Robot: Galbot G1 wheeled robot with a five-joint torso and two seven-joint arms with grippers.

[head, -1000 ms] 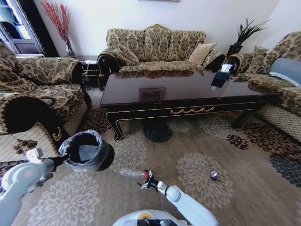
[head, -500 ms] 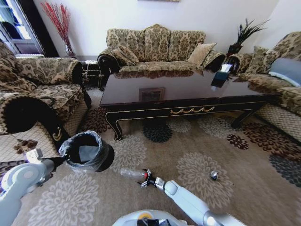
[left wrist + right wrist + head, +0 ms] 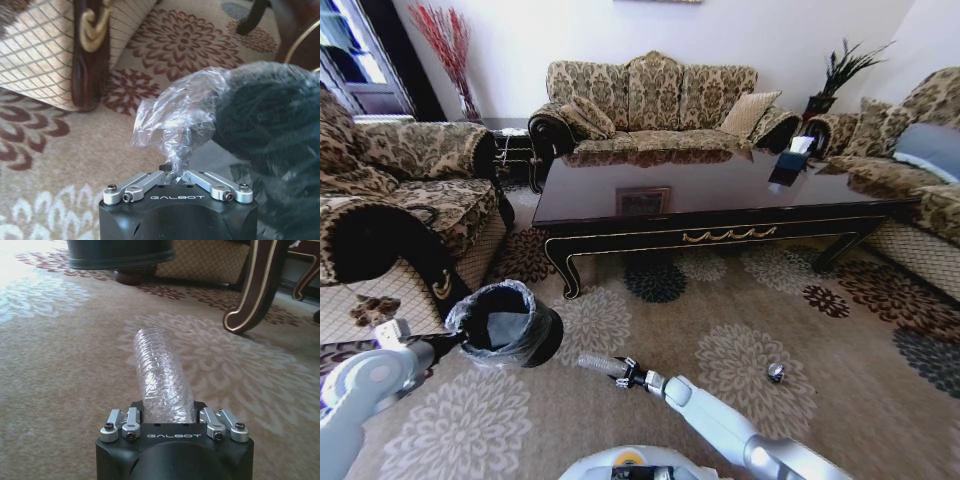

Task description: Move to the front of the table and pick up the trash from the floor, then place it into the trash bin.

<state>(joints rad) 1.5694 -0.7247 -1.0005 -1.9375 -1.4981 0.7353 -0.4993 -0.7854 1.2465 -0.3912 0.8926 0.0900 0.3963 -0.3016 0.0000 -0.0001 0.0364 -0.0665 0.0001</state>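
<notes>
Two grippers are at work low over the floor (image 3: 880,400), a beige carpet with round flower medallions. The largest thing is the table (image 3: 720,205), long, dark and glossy, standing across the middle of the carpet between the sofas, its gold-ornamented front edge facing the robot. Near the table's left front leg, on the robot's left, stands the trash bin (image 3: 505,322), a round black bucket lined with a crinkled clear bag. The left gripper (image 3: 176,176) sits at the bin's rim, its fingers pressed together on a bunched fold of the bag (image 3: 175,120).

In front of the table's front edge, right of the bin and apart from it, is the clear plastic bottle (image 3: 603,365). The right gripper (image 3: 626,374) is pinching it at the cap end, so the ribbed body (image 3: 161,377) sticks straight out from between the fingers, roughly level above the carpet and pointing toward the bin's side.

Farther right on the carpet, well apart from the bottle, lies a small pale scrap (image 3: 776,372) on a cream medallion.
</notes>
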